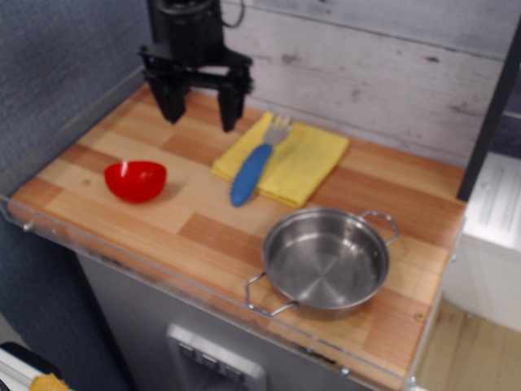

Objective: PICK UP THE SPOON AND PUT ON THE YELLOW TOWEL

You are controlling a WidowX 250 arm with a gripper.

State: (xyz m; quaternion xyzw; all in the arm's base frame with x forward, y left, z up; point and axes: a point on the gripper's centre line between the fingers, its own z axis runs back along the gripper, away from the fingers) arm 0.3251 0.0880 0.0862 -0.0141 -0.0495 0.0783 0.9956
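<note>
The spoon point(251, 172) has a thick blue ribbed handle and a small silver pronged head. It lies on the yellow towel point(303, 161), head toward the back wall, with the handle's end hanging over the towel's front edge onto the wood. My gripper point(200, 114) is open and empty, raised above the table at the back left, apart from the spoon and to its upper left.
A red bowl point(135, 180) sits at the left front. A steel pan point(326, 260) with two handles stands at the front right. A clear plastic rim point(146, 261) runs along the table's front and left edges. A plank wall is behind.
</note>
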